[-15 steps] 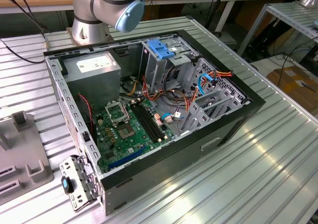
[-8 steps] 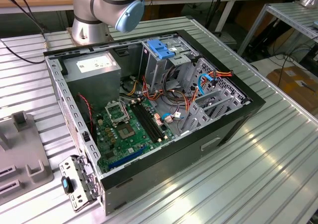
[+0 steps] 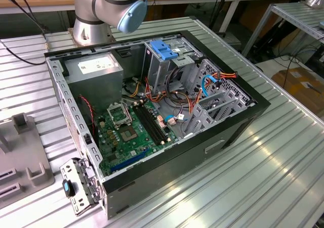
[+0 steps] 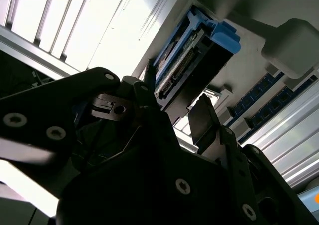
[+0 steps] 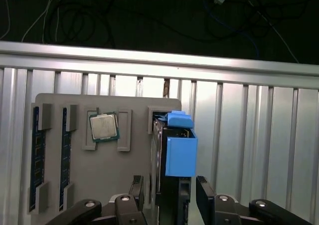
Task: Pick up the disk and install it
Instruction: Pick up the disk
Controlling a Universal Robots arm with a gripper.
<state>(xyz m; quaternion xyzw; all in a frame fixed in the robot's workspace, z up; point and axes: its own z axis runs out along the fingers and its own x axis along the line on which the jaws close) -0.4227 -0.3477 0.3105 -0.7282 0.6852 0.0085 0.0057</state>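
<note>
- Gripper (image 5: 170, 182) sits closest in the first wrist view: jaws apart, one finger either side of the disk (image 5: 179, 152), with thin gaps showing. I judge it is not yet squeezed.
- Disk stands on edge in a slot of the grey tray (image 5: 124, 170), probably so both flat faces are open to the fingers.
- Second wrist view: the disk (image 4: 192, 60) is straddled the same way.
- Exterior view: computer case (image 3: 228, 132) lies open on the table (image 3: 273, 177), its drive cage (image 3: 152, 69) exposed from above.
</note>
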